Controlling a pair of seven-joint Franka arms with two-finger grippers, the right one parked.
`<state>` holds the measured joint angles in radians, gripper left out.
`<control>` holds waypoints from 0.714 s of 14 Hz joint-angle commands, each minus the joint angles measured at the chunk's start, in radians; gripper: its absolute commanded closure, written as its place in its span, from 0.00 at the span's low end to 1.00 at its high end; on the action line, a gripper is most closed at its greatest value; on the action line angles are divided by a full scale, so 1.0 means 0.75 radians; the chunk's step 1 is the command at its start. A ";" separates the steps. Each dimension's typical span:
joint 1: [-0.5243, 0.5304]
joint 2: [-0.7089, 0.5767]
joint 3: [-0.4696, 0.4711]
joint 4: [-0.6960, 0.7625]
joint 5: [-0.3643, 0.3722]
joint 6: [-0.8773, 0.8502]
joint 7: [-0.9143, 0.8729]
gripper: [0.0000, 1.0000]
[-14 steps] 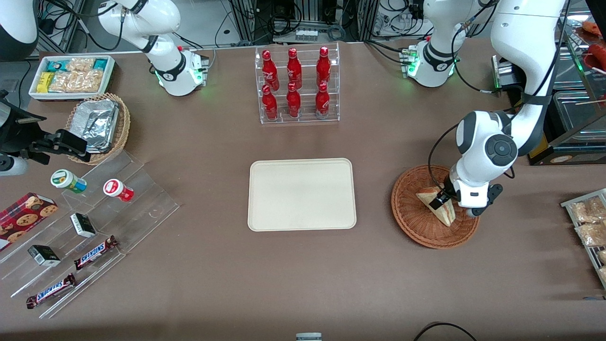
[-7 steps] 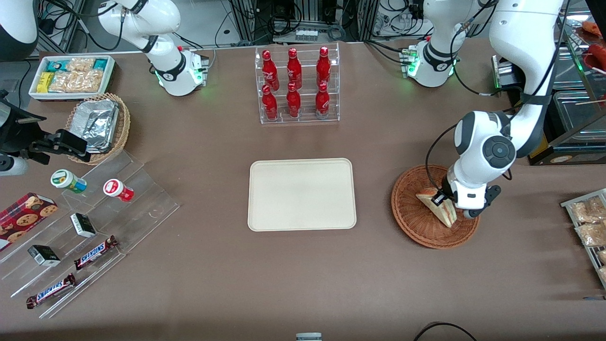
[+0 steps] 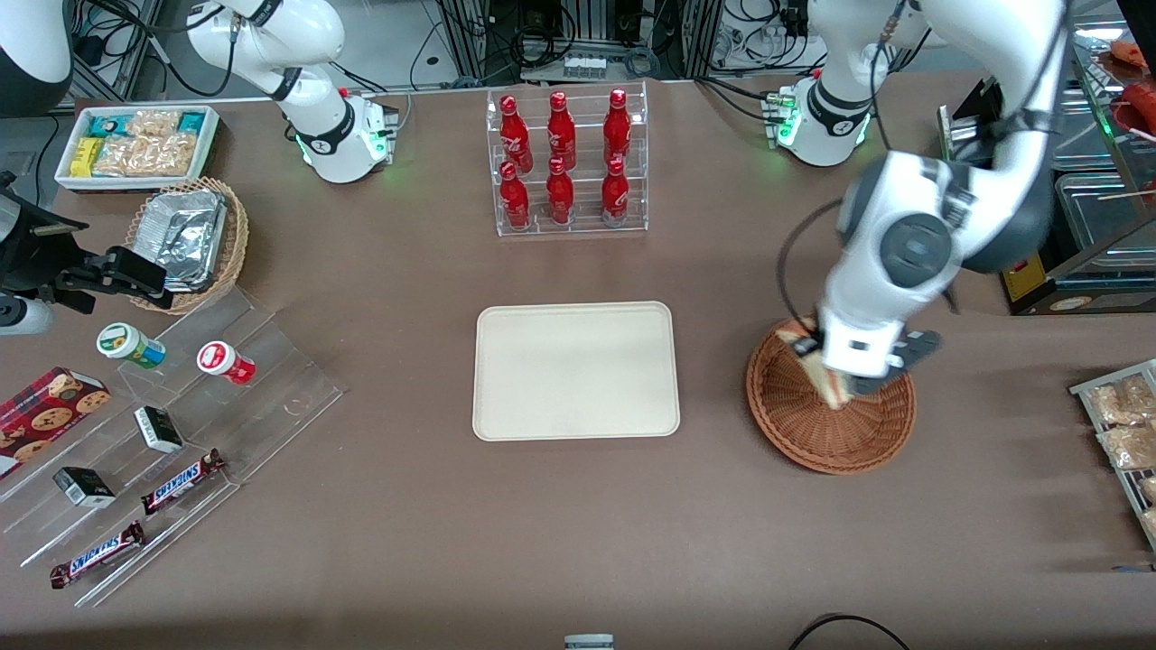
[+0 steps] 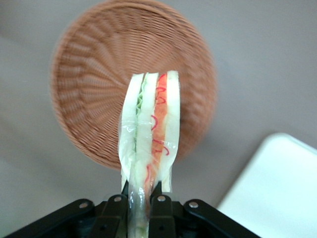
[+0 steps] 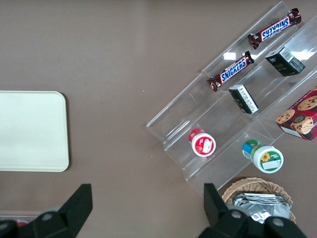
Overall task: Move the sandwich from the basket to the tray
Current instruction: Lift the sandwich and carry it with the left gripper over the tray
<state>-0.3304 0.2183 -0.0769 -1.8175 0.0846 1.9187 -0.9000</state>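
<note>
The sandwich [image 3: 833, 390] is a pale wedge with red-orange and green filling, and my left gripper [image 3: 817, 361] is shut on it, holding it in the air above the reddish-brown wicker basket [image 3: 813, 444]. In the left wrist view the sandwich [image 4: 151, 124] stands edge-on between the black fingers [image 4: 115, 208] of the gripper [image 4: 141, 201], with the basket [image 4: 89, 74] empty below it. The cream-white tray [image 3: 575, 370] lies bare at the table's middle, beside the basket; its corner [image 4: 277, 193] shows in the left wrist view and part of it [image 5: 29, 131] in the right wrist view.
A clear rack of red bottles [image 3: 567, 162] stands farther from the front camera than the tray. Toward the parked arm's end are a tiered acrylic stand with snacks [image 3: 181, 424], a small basket of foil containers [image 3: 185, 239] and a white bin of packets [image 3: 135, 144]. A rack of snack packets [image 3: 1124, 424] lies beside the basket.
My left gripper has risen with the sandwich, lifting it off the basket floor and shifting it a little toward the tray. The basket has stayed in place.
</note>
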 commanded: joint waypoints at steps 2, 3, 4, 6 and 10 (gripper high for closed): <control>-0.222 0.132 0.015 0.118 0.022 0.031 -0.001 1.00; -0.289 0.181 0.017 0.165 0.026 0.033 -0.013 1.00; -0.356 0.246 0.017 0.234 0.026 0.033 -0.017 1.00; -0.414 0.395 0.013 0.386 0.016 0.035 -0.003 1.00; -0.564 0.668 0.017 0.646 0.020 0.088 -0.017 1.00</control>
<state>-0.7248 0.6130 -0.0783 -1.4649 0.0871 1.9796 -0.9091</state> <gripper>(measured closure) 0.850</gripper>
